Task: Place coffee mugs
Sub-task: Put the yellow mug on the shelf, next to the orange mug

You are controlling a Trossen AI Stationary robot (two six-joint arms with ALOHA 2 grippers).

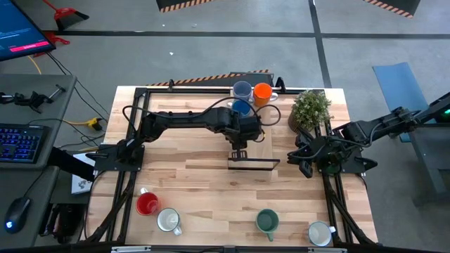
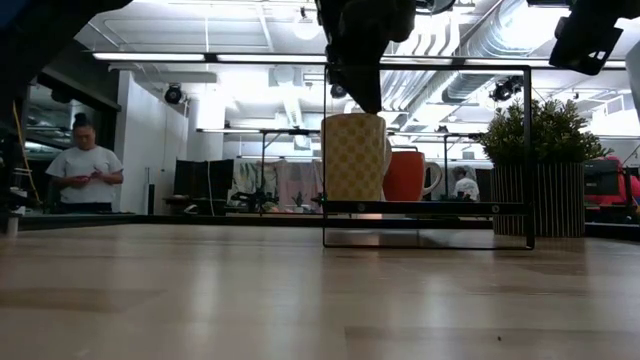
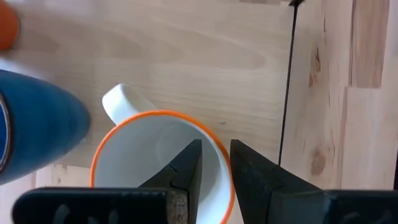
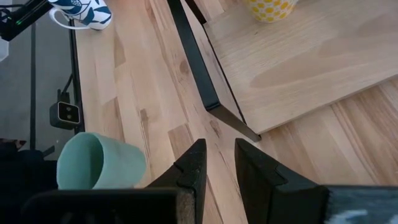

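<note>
- Near edge of the table (image 1: 211, 183), left to right in the high view: red mug (image 1: 148, 204), white mug (image 1: 169, 220), green mug (image 1: 267, 221), and a second white mug (image 1: 320, 232) with blue markings, all well apart from both grippers.
- Left gripper (image 1: 239, 150), at table centre: it hangs over the raised wooden shelf (image 1: 264, 144) on its black frame. In the left wrist view its tips straddle the rim of the yellow-patterned mug (image 3: 158, 158), one finger inside the bowl and one outside; a narrow gap shows between them, and whether they pinch the wall cannot be told.
- Key relation: the mug stands upright directly below the jaws, axis vertical, handle pointing away from the fingers, so any coming move is judged to be a straight lift clear. The left arm is much the nearer.
- Far row: light blue mug (image 1: 242, 89), dark blue mug (image 1: 241, 107) and orange mug (image 1: 262, 92), just beyond the gripper.
- Potted plant (image 1: 310, 109) to their right.
- Right gripper (image 1: 304, 163), at the right edge: idle above bare wood, fingers slightly apart and empty.
- View differences: only the low and right wrist views show the mug's chequered side seated on the shelf; only the left wrist view shows its orange rim and white interior.
</note>
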